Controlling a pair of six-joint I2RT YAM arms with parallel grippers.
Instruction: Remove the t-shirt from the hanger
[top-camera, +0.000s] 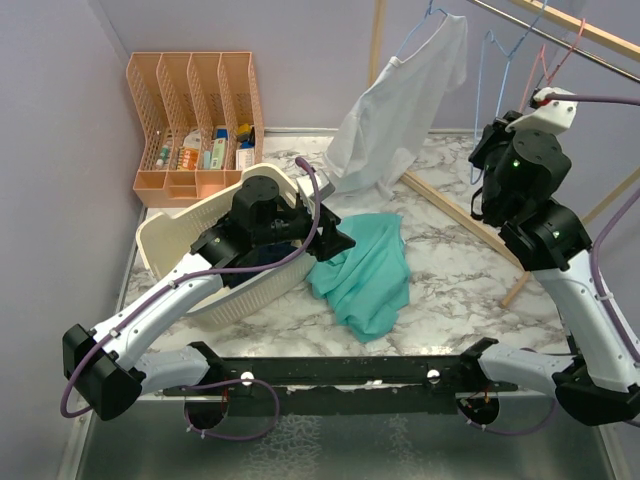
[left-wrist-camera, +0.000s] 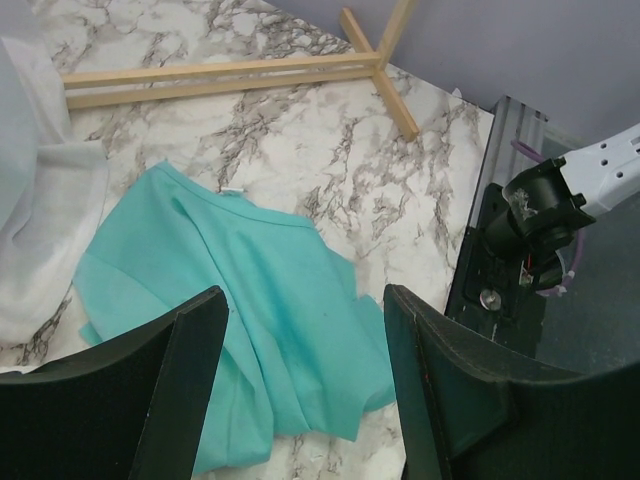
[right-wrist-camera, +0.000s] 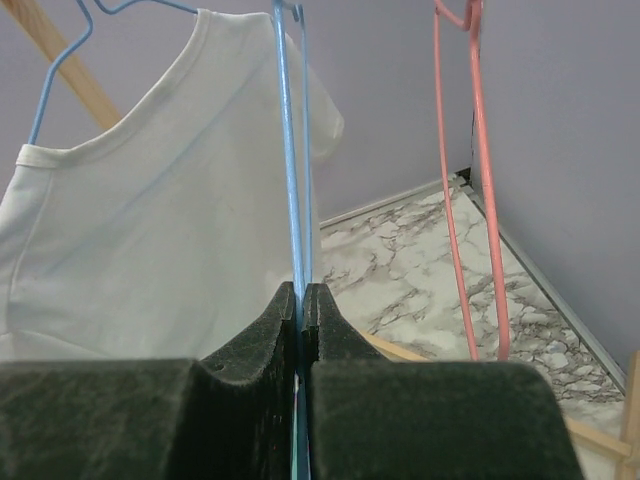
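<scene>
At the back of the marble bench (top-camera: 450, 280), on a wooden rack, the white t-shirt (top-camera: 400, 110) hangs from a blue hanger (right-wrist-camera: 61, 75). Most of that hanger is buried inside the cloth, and its hook is cut off by the top edge of the frame. The shirt's hem reaches down close to the bench. Beside it, the right tool (right-wrist-camera: 302, 295) is pinched tight on the wire of a second, bare blue hanger (right-wrist-camera: 289, 150). A pink hanger (right-wrist-camera: 470, 200) is to its right. In the wrist view the tool's own pads block the t-shirt's lower half. The left tool (left-wrist-camera: 305, 300) hovers with its fingers spread wide above a crumpled teal garment (left-wrist-camera: 250, 290) on the bench. Next to the garment is a white basket (top-camera: 165, 235), its inside covered by the arm.
</scene>
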